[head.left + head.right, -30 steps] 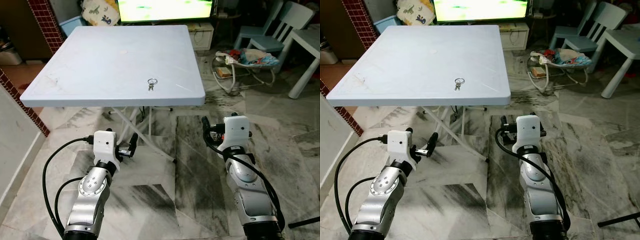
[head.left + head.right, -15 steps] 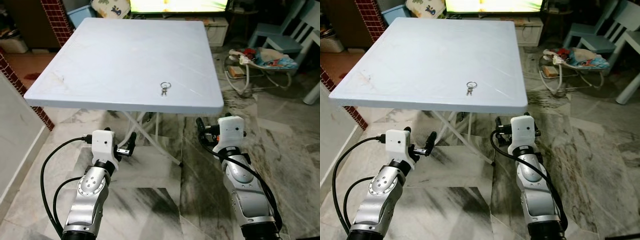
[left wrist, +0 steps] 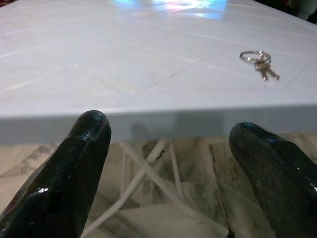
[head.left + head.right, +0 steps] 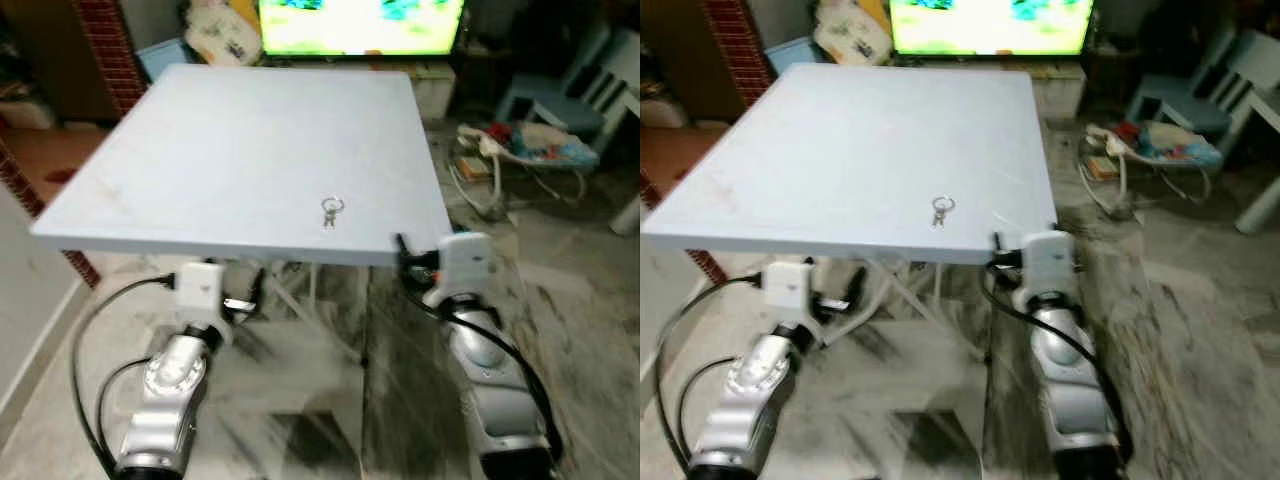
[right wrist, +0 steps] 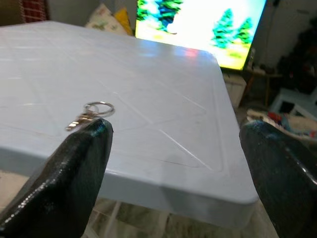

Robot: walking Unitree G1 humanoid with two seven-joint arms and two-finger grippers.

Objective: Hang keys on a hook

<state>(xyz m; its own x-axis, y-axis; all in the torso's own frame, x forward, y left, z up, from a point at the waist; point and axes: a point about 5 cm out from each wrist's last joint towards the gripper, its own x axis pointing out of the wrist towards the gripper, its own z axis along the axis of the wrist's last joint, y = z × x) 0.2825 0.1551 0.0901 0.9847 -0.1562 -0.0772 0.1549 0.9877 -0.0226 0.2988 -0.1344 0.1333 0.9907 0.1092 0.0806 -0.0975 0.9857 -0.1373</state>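
Closer now than a second ago, the table [image 4: 200, 150] fills more of the head views and its near edge sits right beyond both wrists, which is the camera advancing rather than the table shifting; the keys [image 4: 331, 211] lie as before on the top, near the front edge and toward the robot's right. Both grippers are raised a little above the tabletop, just in front of that edge; the left gripper [image 3: 173, 163] is spread wide, its fingers [image 3: 74, 163] framing the rim with the keys beyond and off to one side; the right gripper [image 5: 178, 163] is also spread wide, nothing between its fingers [image 5: 81, 168], the keys just past one fingertip on the tabletop. The step in hand looks like the approach, pickup not yet begun; no hook can be made out. Next move, I judge, calls for reaching the right gripper forward over the keys, then lowering and pinching the ring; the right one is nearer.
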